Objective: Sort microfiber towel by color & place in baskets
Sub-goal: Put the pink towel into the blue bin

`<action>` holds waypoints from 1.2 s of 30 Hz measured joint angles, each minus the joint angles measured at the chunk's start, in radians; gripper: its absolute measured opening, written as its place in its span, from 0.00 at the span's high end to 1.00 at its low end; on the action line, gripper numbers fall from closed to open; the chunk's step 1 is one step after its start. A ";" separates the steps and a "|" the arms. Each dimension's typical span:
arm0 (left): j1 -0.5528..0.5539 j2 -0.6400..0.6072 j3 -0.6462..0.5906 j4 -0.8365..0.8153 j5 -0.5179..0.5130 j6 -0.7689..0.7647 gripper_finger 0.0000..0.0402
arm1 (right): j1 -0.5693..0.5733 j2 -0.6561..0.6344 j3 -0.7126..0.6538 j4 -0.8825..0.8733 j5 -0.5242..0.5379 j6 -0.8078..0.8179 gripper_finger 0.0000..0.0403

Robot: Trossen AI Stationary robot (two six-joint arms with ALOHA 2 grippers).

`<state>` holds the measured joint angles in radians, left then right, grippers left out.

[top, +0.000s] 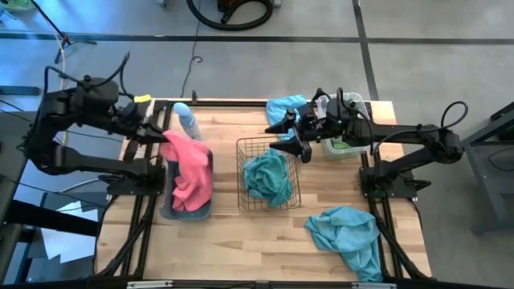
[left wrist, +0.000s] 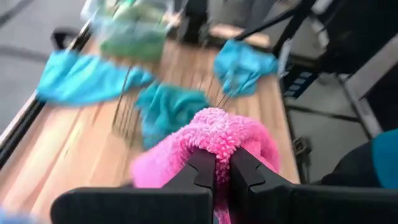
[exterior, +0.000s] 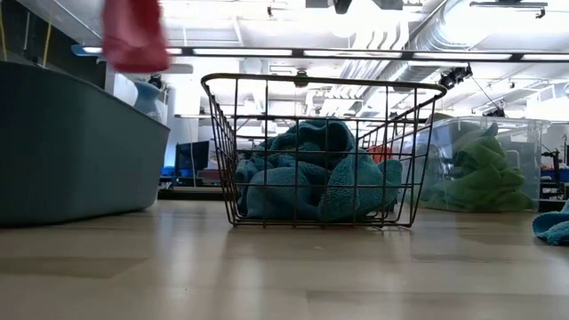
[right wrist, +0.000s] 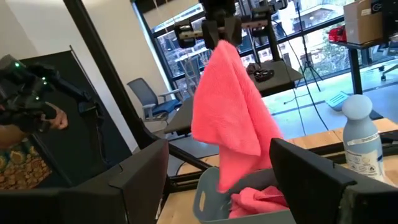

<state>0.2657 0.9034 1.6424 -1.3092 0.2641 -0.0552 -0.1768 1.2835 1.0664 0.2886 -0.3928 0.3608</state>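
Gripping a pink towel (top: 189,164) by its top edge, the left gripper (top: 159,134) hangs it above the grey-blue tub (top: 168,210) at the table's left, the cloth's lower end hanging free above the rim. The right gripper (top: 287,136) hovers with fingers spread, empty, over the far edge of the central wire basket (top: 294,197), which contains a teal towel (top: 267,177). The clear bin (exterior: 524,133) at far right holds green towels (exterior: 480,173). Two more teal towels lie loose: one (top: 349,234) at near right, one (top: 285,108) at the far edge.
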 joint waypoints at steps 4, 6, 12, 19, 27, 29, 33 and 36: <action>0.000 -0.008 -0.005 -0.076 -0.053 -0.005 1.00 | 0.000 0.000 0.000 0.000 0.010 -0.001 0.31; 0.000 -0.007 -0.030 -0.069 -0.065 -0.004 1.00 | 0.000 0.000 0.000 0.000 0.026 -0.001 0.31; 0.000 -0.005 -0.174 -0.070 -0.045 -0.004 1.00 | 0.000 0.000 0.000 -0.008 0.051 0.003 0.31; -0.002 -0.027 -0.397 -0.122 0.042 -0.070 1.00 | 0.000 0.000 0.000 -0.045 0.050 0.005 0.31; -0.042 0.004 -0.588 -0.062 0.001 -0.121 1.00 | 0.000 0.000 0.000 -0.075 0.050 0.005 0.31; -0.056 0.041 -0.608 -0.073 -0.015 -0.152 1.00 | 0.000 0.000 0.000 -0.083 0.050 0.005 0.31; -0.085 0.120 -0.616 -0.070 -0.074 -0.179 1.00 | 0.000 0.000 0.000 -0.089 0.050 -0.001 0.31; -0.126 0.166 -0.616 -0.040 -0.121 -0.169 1.00 | 0.000 0.000 0.000 -0.098 0.049 -0.003 0.31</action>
<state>0.1401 1.0693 1.0260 -1.3493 0.1430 -0.2246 -0.1768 1.2831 1.0664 0.1903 -0.3435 0.3579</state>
